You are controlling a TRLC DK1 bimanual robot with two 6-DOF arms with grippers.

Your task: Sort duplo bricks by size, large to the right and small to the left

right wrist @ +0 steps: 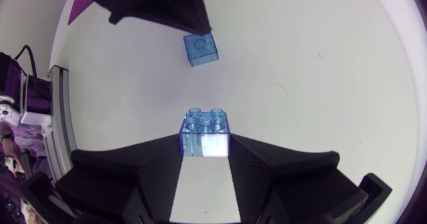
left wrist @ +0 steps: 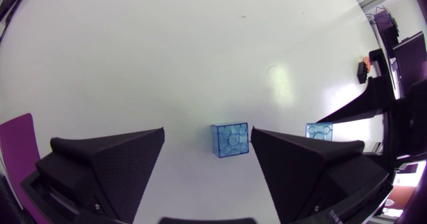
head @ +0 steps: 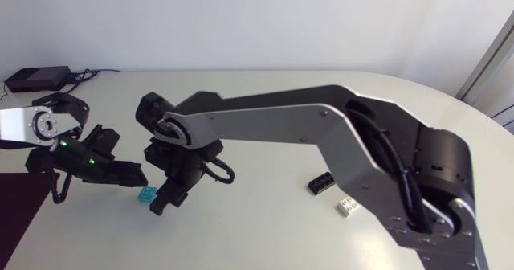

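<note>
The left gripper (left wrist: 207,134) is open wide. A small blue brick (left wrist: 230,139) lies flat on the white counter (head: 265,109), right between the tips of its two black fingers (left wrist: 107,164). The brick is very close to one finger, and the other finger is well apart from it, so nothing is holding it. It is see-through.

The right arm (head: 337,125) reaches far across the counter to the left side, and its gripper (right wrist: 205,139) hangs just beside the left gripper. It is closed narrow on a blue brick with four bumps (right wrist: 205,127). Both fingers press on this brick, one from each side. The small blue brick sits just ahead of it, near the tip of a left finger.

From above, the small blue brick shows between the two grippers, and the held brick is hidden.

Over on the right side of the counter lie a black brick (head: 321,183) and a white brick (head: 347,207), close to each other. A black box (head: 36,79) with cables sits at the far left corner.
</note>
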